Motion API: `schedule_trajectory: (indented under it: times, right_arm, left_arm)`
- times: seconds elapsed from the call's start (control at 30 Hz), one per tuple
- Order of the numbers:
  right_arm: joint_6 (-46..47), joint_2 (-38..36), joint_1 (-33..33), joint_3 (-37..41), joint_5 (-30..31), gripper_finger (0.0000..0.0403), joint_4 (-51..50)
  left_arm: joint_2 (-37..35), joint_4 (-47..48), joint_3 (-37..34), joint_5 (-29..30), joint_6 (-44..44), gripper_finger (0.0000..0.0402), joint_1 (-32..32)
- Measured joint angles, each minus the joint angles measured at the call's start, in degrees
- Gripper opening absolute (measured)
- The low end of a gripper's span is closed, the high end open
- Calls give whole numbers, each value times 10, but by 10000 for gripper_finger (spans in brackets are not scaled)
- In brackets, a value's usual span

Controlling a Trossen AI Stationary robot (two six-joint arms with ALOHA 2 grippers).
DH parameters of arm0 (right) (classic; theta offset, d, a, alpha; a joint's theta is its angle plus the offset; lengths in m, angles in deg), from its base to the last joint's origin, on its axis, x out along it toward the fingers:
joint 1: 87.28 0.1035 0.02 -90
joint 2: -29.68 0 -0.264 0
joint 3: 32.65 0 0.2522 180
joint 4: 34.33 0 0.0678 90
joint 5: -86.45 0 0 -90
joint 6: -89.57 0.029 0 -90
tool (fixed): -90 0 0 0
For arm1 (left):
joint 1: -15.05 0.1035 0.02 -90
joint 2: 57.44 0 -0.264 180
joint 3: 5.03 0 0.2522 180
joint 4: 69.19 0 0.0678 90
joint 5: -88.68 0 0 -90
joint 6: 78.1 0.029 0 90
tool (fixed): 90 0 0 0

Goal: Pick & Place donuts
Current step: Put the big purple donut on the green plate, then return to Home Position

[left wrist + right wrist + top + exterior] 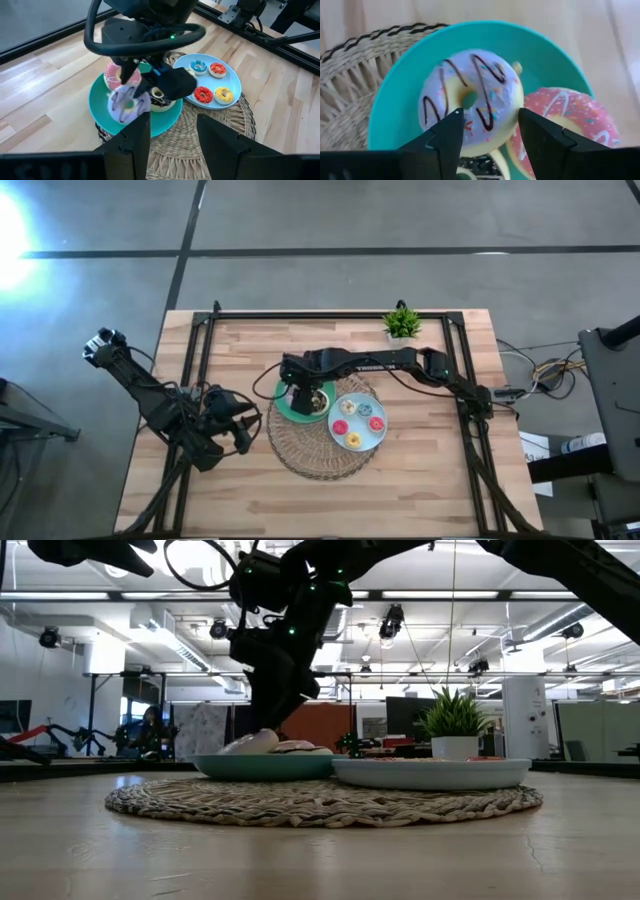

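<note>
two arms, mine is the right gripper (306,396), hanging over the green plate (285,408) at frame centre in the high view. fingers part open, just letting go of the lilac donut. lilac donut (470,100) is tilted over that plate between my tips, one side raised, pink donut (567,117) touching it at right of the wrist frame. ring has no long axis, so i judge a grip straddling one side works. left gripper (238,430) waits spread at centre-left, farther off. small donuts (358,423) sit on the light-blue plate (372,442).
</note>
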Motion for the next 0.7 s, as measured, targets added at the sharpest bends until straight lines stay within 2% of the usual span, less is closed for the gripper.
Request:
schedule_trajectory:
  times: [0.53,0.7]
  right_arm:
    - [-59,-33,7,0,8,194,-48]
    - [-88,-61,14,0,8,194,-28]
  left_arm:
    - [0,20,0,20,-2,135,2]
    - [0,21,0,25,-5,135,3]
